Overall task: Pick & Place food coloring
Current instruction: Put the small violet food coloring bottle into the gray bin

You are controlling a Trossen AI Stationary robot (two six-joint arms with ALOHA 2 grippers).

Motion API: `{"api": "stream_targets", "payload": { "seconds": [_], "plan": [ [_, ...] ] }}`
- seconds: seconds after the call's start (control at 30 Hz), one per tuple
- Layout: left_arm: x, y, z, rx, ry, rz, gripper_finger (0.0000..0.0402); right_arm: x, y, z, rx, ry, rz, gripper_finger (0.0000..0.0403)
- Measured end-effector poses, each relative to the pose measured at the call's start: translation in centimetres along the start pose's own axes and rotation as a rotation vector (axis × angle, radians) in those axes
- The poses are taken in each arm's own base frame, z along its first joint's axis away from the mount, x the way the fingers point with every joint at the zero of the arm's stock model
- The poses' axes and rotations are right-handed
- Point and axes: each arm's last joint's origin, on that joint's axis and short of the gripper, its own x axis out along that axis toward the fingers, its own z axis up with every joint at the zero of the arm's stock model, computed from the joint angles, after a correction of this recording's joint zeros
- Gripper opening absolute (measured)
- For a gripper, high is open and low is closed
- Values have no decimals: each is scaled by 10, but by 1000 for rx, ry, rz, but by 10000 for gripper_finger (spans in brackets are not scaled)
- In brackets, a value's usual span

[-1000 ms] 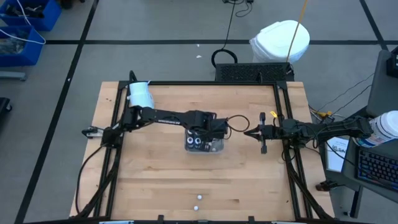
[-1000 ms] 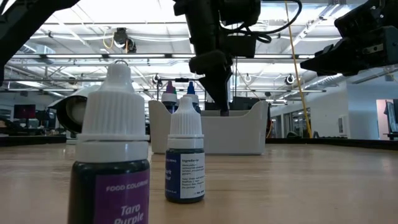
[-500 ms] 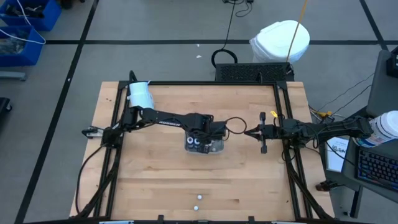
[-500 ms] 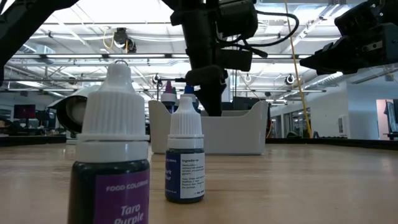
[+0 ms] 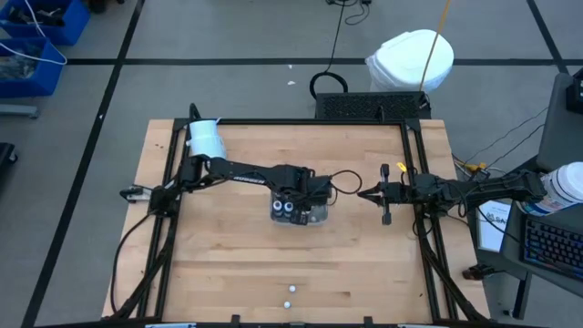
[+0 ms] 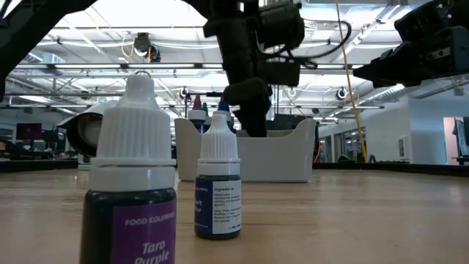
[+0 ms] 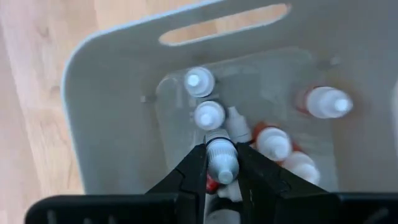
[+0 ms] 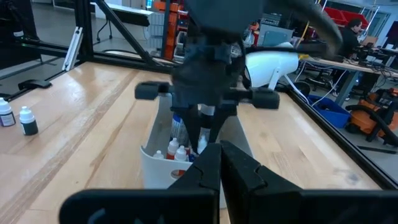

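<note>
Overhead, the wooden tabletop [image 5: 228, 255] lies bare across most of its near half, with a black frame [image 5: 273, 121] running along its edges and plenty of open board on every side of the pale grey tray [image 5: 314, 217] at its middle. A large white cylinder [image 5: 206, 138] sits at the far left corner. The left arm reaches from there to the tray, and the left gripper [image 7: 221, 163] hangs inside it, jaws clamped on a white-capped food coloring bottle [image 7: 221, 160]. The right arm waits near the right edge, level with the tray but well apart from it; the right gripper [image 5: 368, 193] has its jaws pressed together and holds nothing.

From above, the tray's contents show only as a few dark rounds with pale centres. The left wrist view adds what that hides: about eight white-capped bottles [image 7: 210, 114] crowded together in the tray, some with red, and a slot handle [image 7: 224, 25] in the wall. Two loose bottles [image 5: 290, 297] stand close to the tabletop's near edge, tiny white dots from above. The low view shows them upright, the nearer labelled purple [image 6: 132, 183] and the other blue [image 6: 219, 183].
</note>
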Motion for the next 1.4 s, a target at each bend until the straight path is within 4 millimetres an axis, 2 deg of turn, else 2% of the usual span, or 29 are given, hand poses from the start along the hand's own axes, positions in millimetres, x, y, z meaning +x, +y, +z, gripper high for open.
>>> {"api": "stream_targets", "payload": {
  "seconds": [0.43, 0.73, 1.4],
  "plan": [
    [6, 16, -5, -48, 5, -47, 75, 0, 0, 0, 1, 1, 0, 0],
    [23, 12, -5, -38, 23, -71, 86, 0, 0, 0, 2, -4, -1, 0],
    [17, 17, -4, -47, 6, -149, 88, 0, 0, 2, -11, -24, -4, 0]
  ]
}}
